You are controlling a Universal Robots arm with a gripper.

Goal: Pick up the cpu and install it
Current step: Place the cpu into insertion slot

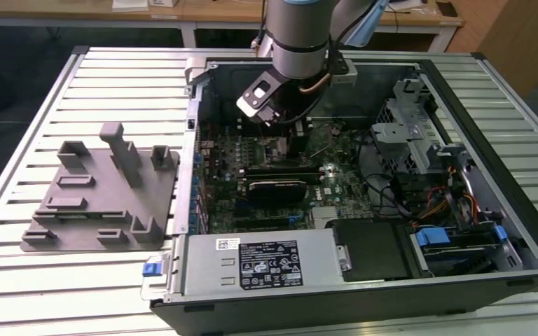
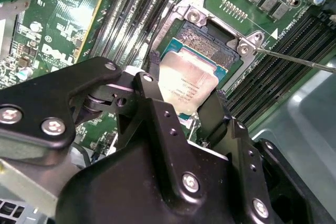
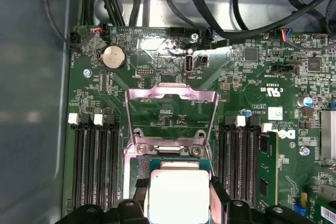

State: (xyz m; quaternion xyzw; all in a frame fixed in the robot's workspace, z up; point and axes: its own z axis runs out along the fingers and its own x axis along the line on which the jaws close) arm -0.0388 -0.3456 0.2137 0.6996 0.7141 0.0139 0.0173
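The cpu (image 2: 185, 77) is a small square chip with a silvery top, and my gripper (image 2: 186, 85) is shut on it, one black finger against each of two opposite edges. It hangs slightly tilted just over the open motherboard socket (image 2: 206, 43), whose gold contact field shows past its far edge. In the first wrist view the cpu (image 3: 178, 198) sits between the fingertips (image 3: 139, 186) below the raised metal load plate (image 3: 170, 97). In the exterior view my gripper (image 1: 279, 129) reaches down into the open computer case (image 1: 204, 77) over the motherboard.
Memory slots (image 3: 97, 166) flank the socket on both sides. A thin metal lever (image 2: 296, 60) juts out beside it. A grey plastic fixture (image 1: 101, 196) stands on the slatted table at the exterior view's left. The power supply (image 1: 260, 262), drive cage (image 1: 419, 133) and cables (image 1: 437, 203) crowd the case.
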